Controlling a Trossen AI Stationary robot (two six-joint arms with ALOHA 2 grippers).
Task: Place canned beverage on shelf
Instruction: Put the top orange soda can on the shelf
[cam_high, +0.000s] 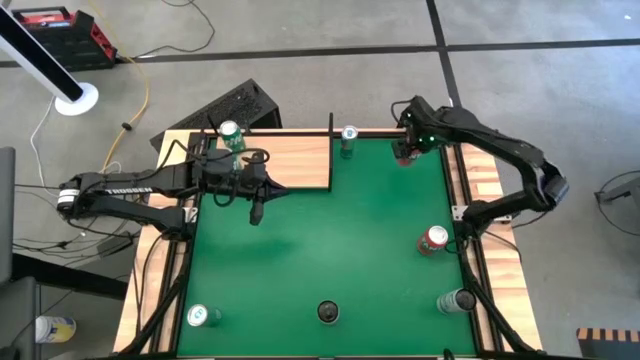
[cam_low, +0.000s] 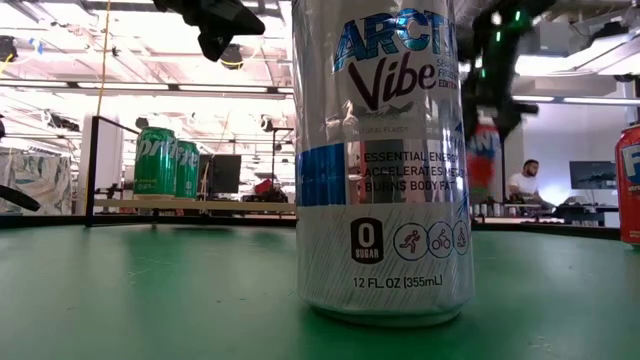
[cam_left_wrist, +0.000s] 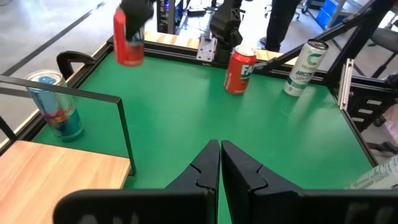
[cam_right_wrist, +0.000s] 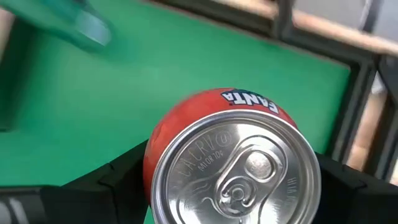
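The shelf (cam_high: 295, 160), a pale wood panel with a thin dark frame, lies at the green mat's far left; a green can (cam_high: 232, 135) stands on it. My right gripper (cam_high: 404, 152) is shut on a red Fanta can (cam_right_wrist: 236, 155) at the mat's far right. The can also shows in the low view (cam_low: 482, 160) and in the left wrist view (cam_left_wrist: 129, 40). My left gripper (cam_left_wrist: 219, 165) is shut and empty over the mat by the shelf's near edge (cam_high: 256, 205). My right gripper pinches the red Fanta can between its two fingers (cam_right_wrist: 118, 183), one on each side of the can's upper wall (cam_right_wrist: 155, 149). The fingers come from above, pointing down. The can hangs upright, lifted clear of the mat.
A blue and silver can (cam_high: 348, 140) stands on the mat just right of the shelf. Another red can (cam_high: 432, 240) and a silver can (cam_high: 455, 300) stand at the right, a can (cam_high: 203, 315) at the near left. A tall silver can (cam_low: 385, 150) fills the low view.
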